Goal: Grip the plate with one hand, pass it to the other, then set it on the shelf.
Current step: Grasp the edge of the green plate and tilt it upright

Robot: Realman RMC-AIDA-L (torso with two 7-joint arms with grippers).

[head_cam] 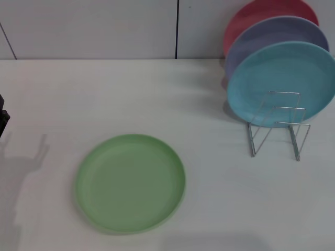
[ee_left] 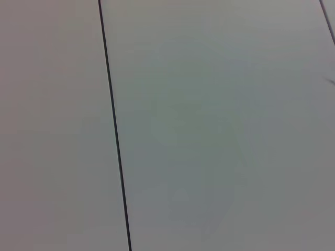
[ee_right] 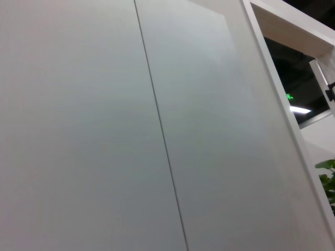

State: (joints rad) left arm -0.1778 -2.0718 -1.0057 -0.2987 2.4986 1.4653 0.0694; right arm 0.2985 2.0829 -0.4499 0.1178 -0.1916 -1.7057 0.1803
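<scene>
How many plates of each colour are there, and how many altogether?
Green plate, lying flat on the table: 1
Turquoise-blue plate, standing on edge in the wire rack: 1
Lavender plate, behind it: 1
Pink-red plate, at the back: 1
Total: 4 plates

The plate (head_cam: pixel 130 183) near the table's front edge is a plain, matte light green with no pattern. The table (head_cam: pixel 209 198) itself is plain white. By the table's far right corner, the shelf (head_cam: pixel 277 125) is bare silver wire. Three plain plates stand on it: a turquoise-blue plate (head_cam: pixel 285 78) in front, a lavender plate (head_cam: pixel 272 34) behind it, and a pinkish-red plate (head_cam: pixel 256 13) at the back. The wall panels (head_cam: pixel 89 26) are pale grey-white, split by thin dark seams.
</scene>
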